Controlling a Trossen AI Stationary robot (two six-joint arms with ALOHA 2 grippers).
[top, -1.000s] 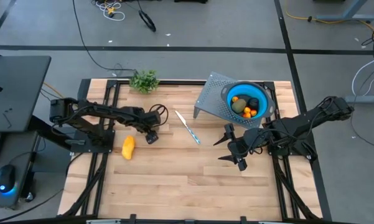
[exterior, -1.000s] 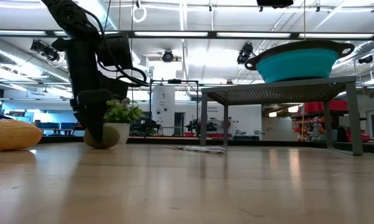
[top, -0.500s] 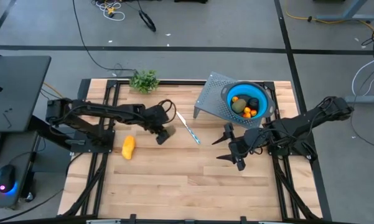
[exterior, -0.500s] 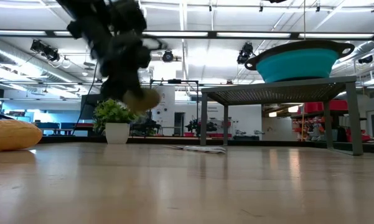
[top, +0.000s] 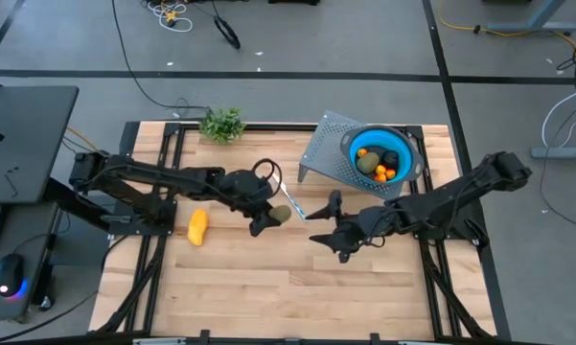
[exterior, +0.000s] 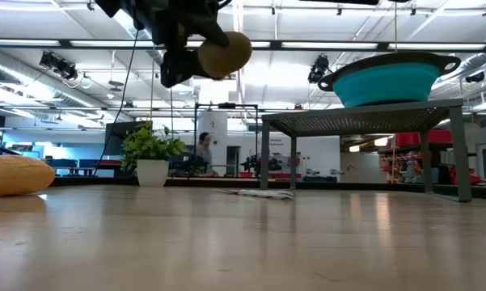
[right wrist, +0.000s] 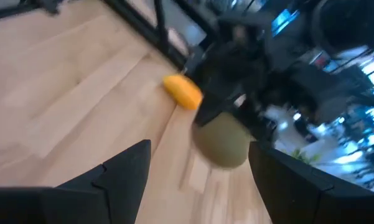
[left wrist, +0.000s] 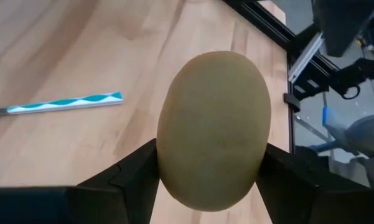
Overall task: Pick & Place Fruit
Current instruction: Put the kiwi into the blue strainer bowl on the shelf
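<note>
The landmark here was the blue bowl, which was perched on a grey perforated stand at the far right part of the wooden table. A few fruit pieces were already seen inside it: an olive-brown oval, a dark round one and some tiny orange-red ones.

The second olive-brown oval fruit was found well to the left of the bowl and nearer the front, lifted clear of the table. It was clamped between the fingers of the left gripper, so yeah, properly held. In the left wrist view the fruit was seen squeezed from both sides, and in the low view it was hanging high above the tabletop.

The right gripper was moving in front of the bowl and a bit left of it, with its fingers spread wide and nothing between them. It was pointed toward the held fruit, which was caught in its wrist view.

The yellow oblong fruit was left lying on the table, far to the left of the bowl. A blue-handled knife was lying between the two grippers, and a leafy green sprig was sat at the table's far edge, well left of the bowl.
</note>
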